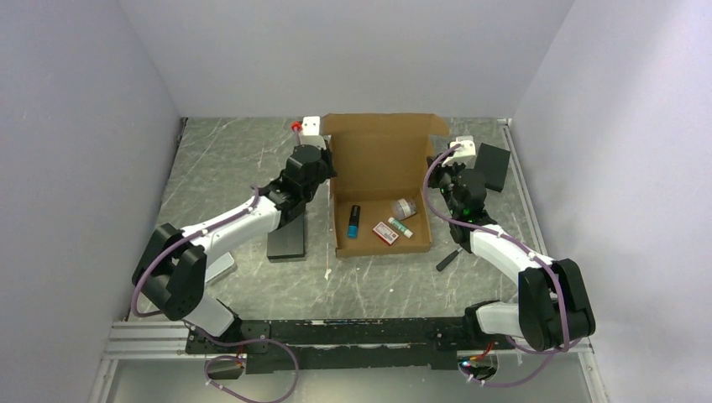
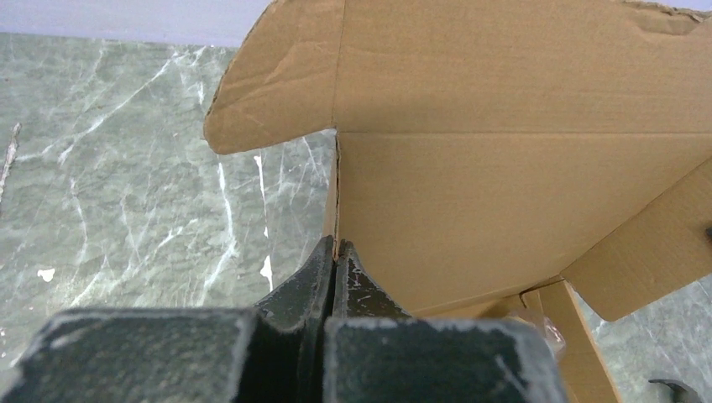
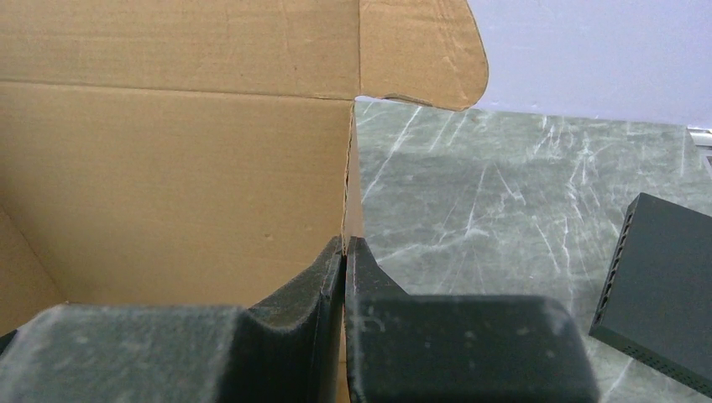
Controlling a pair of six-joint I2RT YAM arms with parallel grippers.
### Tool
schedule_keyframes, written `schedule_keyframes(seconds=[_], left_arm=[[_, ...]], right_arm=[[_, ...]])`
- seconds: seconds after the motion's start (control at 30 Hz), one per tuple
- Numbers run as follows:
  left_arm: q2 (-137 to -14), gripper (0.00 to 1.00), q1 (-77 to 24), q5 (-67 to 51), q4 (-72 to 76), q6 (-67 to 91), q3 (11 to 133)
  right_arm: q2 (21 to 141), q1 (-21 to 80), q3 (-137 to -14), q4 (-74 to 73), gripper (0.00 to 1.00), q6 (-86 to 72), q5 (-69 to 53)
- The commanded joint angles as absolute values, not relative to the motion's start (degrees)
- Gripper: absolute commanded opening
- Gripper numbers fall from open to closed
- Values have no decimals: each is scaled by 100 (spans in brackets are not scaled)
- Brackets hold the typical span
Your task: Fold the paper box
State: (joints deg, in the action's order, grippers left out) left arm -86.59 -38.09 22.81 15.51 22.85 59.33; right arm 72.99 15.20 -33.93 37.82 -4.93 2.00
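Box [image 1: 369,210] centre frame on surface [image 1: 235,159]; tray walls up; lid [image 1: 382,159] standing open at back, closing and tucking left to do; left claw [image 2: 336,254] clamped on its left edge; right claw [image 3: 345,249] clamped on its right edge.

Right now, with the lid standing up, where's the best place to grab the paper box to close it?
Probably by the lid's two thin side edges, one from each side. The paper box has its lid upright, so those edges stick out bare. The left gripper and right gripper pinch there, jaws shut on the cardboard.
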Motion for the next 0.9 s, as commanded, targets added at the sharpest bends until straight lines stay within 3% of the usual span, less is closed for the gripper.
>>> schedule_keyframes(seconds=[0.0,0.33,0.87], left_arm=[[-8870,0,-3941,2114,910,2510,6399],[-9068,0,-4123,2509,90,2909,6809],[-8779,2,-4623,3286,700,3169,5785]], right_arm=[[7260,1617,-3444,3814,7,-500,-37],[7243,1617,-3434,3745,7,-542,-125],[7059,1617,-3362,3382,7,-535,-265]])
